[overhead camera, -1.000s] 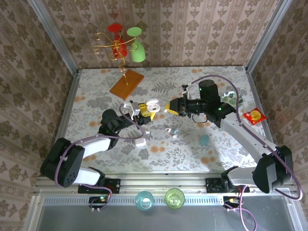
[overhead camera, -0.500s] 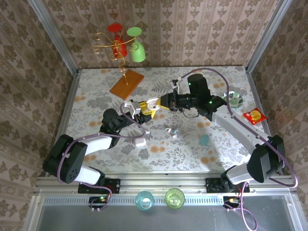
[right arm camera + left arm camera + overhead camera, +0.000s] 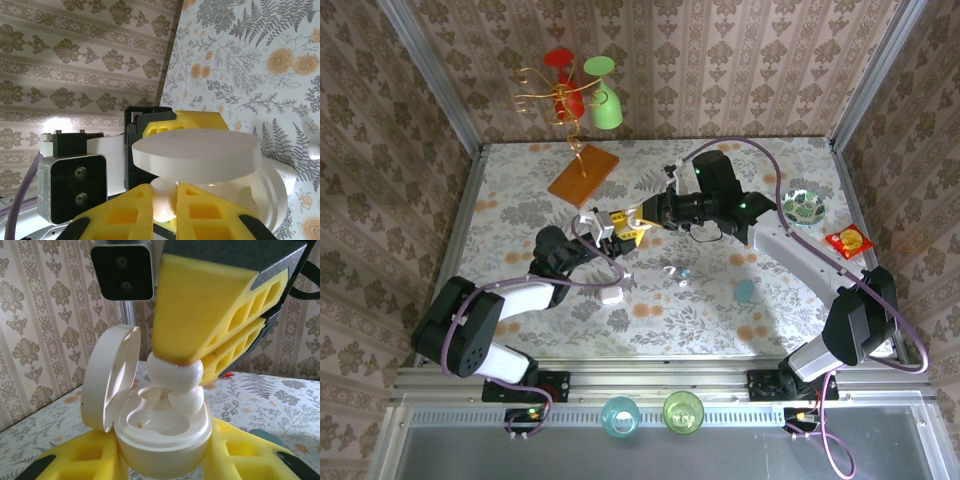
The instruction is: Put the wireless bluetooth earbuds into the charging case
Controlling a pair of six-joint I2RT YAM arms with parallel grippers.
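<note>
My left gripper [image 3: 165, 462] is shut on the base of a white round charging case [image 3: 165, 432], held up with its lid [image 3: 107, 380] swung open to the left. In the top view the left gripper [image 3: 607, 228] meets my right gripper [image 3: 638, 217] above the table's middle. The right gripper [image 3: 165, 189] is shut on a glossy white earbud [image 3: 163, 206]. That earbud [image 3: 176, 374] sits at the case's right-hand well, touching its rim, under the right gripper's yellow fingers [image 3: 200, 305]. Two more tiny earbuds [image 3: 671, 270] lie on the table, one bluish [image 3: 685, 279].
A white closed case [image 3: 611, 295] and a teal one [image 3: 745, 291] lie on the floral tabletop. At the back stands a wooden board [image 3: 583, 175] with a wire stand. A patterned dish [image 3: 803, 206] and a red packet [image 3: 848, 242] lie at the right.
My right arm has swung left with the earbud, from apart to right over the open case. The left gripper and the case have stayed put.
</note>
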